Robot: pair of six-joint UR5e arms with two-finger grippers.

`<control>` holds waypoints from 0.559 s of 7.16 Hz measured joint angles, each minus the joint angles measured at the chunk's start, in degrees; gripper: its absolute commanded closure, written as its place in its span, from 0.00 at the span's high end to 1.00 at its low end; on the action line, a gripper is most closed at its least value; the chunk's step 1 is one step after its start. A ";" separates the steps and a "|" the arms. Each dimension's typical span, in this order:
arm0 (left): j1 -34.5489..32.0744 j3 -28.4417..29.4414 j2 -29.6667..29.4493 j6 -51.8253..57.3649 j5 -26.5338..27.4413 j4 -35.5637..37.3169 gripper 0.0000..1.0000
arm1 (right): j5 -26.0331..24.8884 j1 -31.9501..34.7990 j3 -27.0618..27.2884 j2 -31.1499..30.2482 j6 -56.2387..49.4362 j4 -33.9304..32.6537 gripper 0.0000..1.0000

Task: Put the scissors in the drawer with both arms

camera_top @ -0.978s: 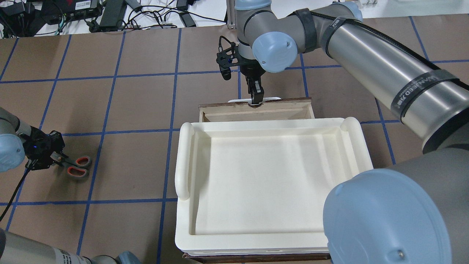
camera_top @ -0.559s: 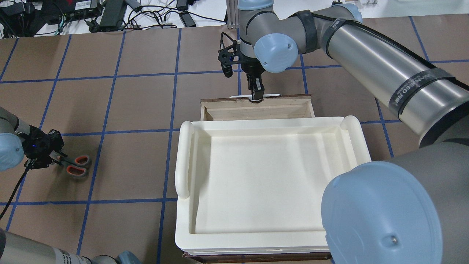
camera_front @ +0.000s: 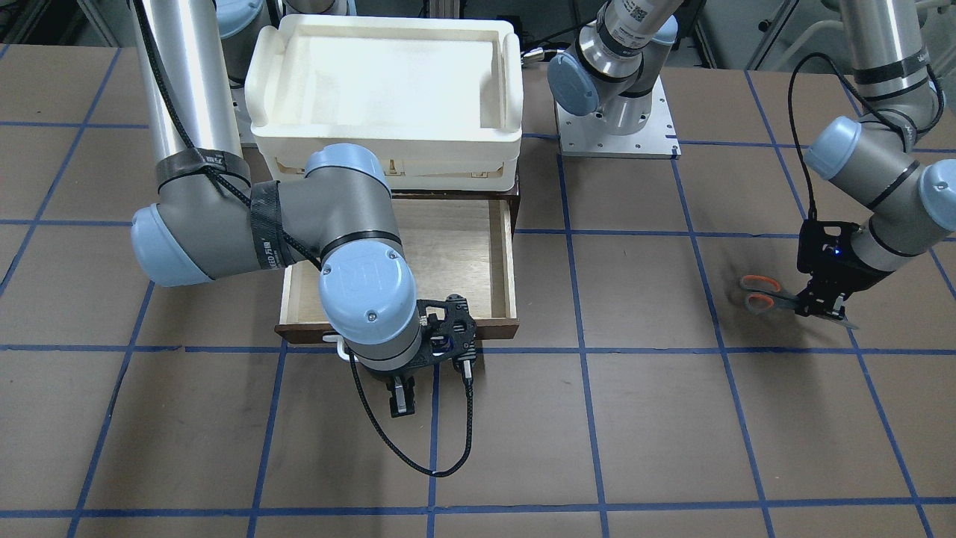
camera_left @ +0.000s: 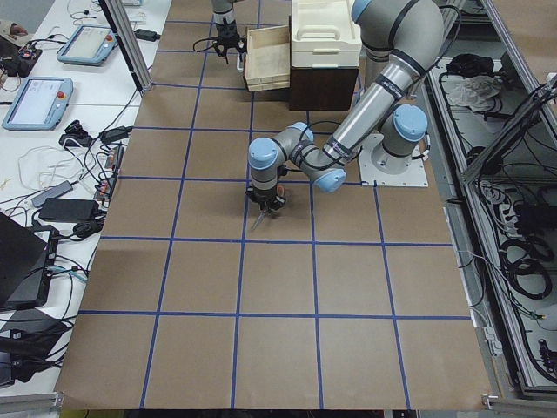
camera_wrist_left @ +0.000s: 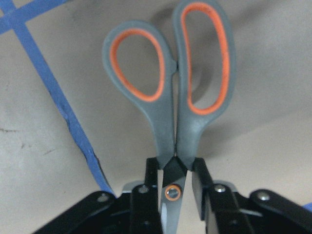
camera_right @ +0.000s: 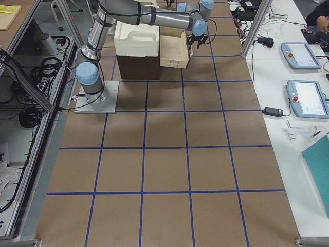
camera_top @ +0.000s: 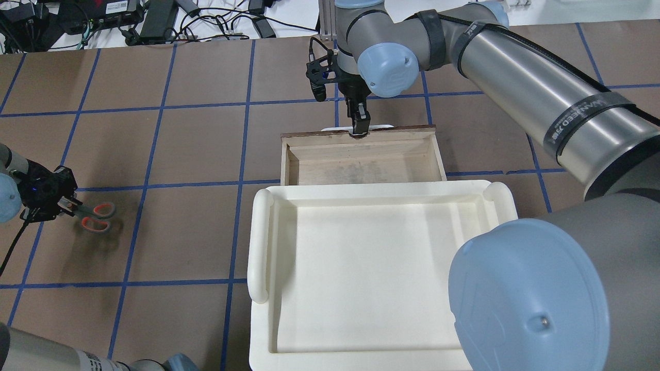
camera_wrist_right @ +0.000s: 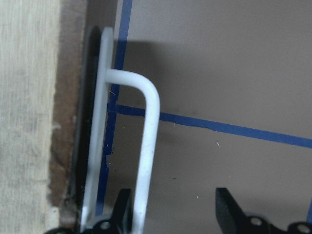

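Drawer (camera_top: 361, 159) open; scissors (camera_wrist_left: 163, 131) gripped well left.
Left end effector (camera_wrist_left: 175, 168) clamps scissors at pivot; right end effector (camera_wrist_right: 173, 204) wide, white handle (camera_wrist_right: 148, 146) between its fingers.

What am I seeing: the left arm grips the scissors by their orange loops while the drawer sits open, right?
Not quite. The left wrist view shows the left end effector gripping the scissors at the pivot, loops free. The drawer does sit open.
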 measured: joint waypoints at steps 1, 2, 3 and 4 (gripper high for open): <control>-0.35 1.85 0.40 -0.44 -0.55 -1.72 0.00 | -0.11 0.00 0.04 -0.43 0.23 0.16 1.00; -0.62 4.17 0.80 -1.28 -1.45 -4.74 0.00 | -0.28 0.01 0.08 -1.19 0.33 0.44 1.00; -0.82 6.33 1.13 -2.23 -2.23 -7.87 0.00 | -0.35 0.03 0.11 -2.07 0.37 0.68 1.00; -1.09 7.79 1.47 -3.24 -3.06 -9.92 0.00 | -0.45 0.03 0.10 -3.10 0.43 0.74 1.00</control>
